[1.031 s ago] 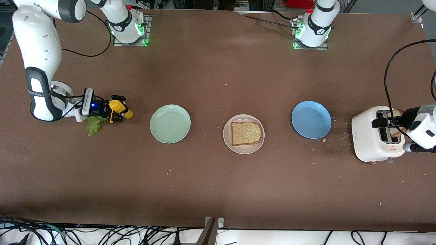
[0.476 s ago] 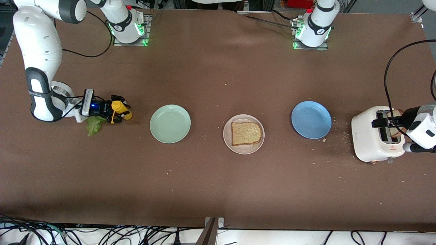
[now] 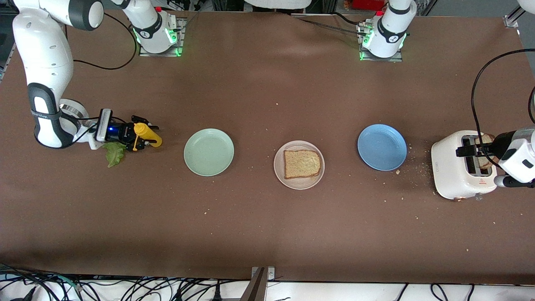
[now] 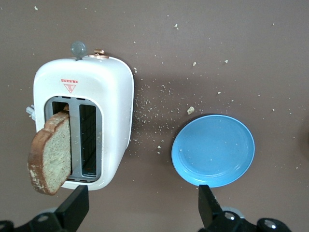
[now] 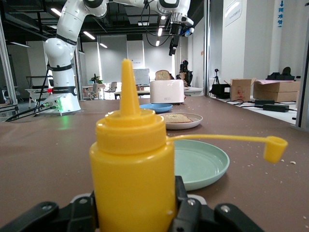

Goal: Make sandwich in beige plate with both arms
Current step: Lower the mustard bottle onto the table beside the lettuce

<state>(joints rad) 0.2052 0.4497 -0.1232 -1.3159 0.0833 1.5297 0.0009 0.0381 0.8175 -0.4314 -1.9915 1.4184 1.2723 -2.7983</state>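
One brown toast slice (image 3: 302, 163) lies flat on the beige plate (image 3: 280, 175) at mid-table. A second slice (image 4: 48, 154) stands half out of the white toaster (image 3: 455, 175) at the left arm's end. The green lettuce leaf (image 3: 113, 153) lies on the table under my right wrist. My right gripper (image 3: 145, 134) is low at the table, its jaws open on either side of an upright yellow squeeze bottle (image 5: 133, 159) with its cap hanging off. My left gripper (image 4: 140, 212) hangs open and holds nothing, high over the table between the toaster and the blue plate (image 4: 213, 150).
A mint-green plate (image 3: 209, 151) sits between the yellow bottle and the beige plate. The blue plate (image 3: 382, 147) sits between the beige plate and the toaster. Crumbs are scattered around the toaster. A black cable (image 3: 476, 96) loops above the toaster.
My right gripper's jaws have spread apart from the yellow bottle, and the hand has drawn back slightly toward the right arm's end. The left arm has not moved.
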